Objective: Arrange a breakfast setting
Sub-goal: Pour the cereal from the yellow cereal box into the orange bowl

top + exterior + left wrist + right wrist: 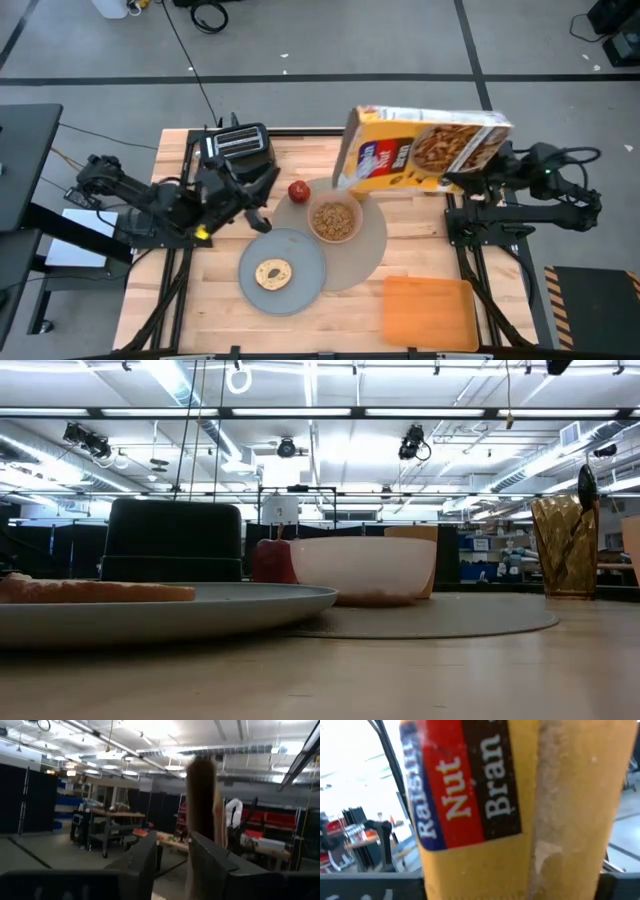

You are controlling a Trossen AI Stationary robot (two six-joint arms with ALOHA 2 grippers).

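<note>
A translucent pink bowl [335, 220] with cereal in it stands on the round taupe mat [372, 252]. A red apple [298, 190] lies beside it. A bagel [273, 273] lies on the grey plate [300, 290]. My right gripper [470, 180] is shut on a yellow cereal box [425, 150] tipped above the bowl. My left gripper [255, 215] is open and empty between the toaster and the plate. In its wrist view a blurred brown column [202, 800] shows past its fingers. In the low view an amber cup [565, 550] holds a spoon [587, 490]. My right gripper holds the cereal box by its closed end [478, 160], coming level from the table's right side. The box fills the right wrist view [470, 820] and hides the fingers. The box is lifted clear and slants, its open end [345, 175] lower, above the bowl's far edge.
A black toaster [240, 148] stands at the far left, close behind my left arm. A flat orange board [430, 312] lies at the near right. The plate overlaps the mat's near left edge. Bare wood shows at the near left.
</note>
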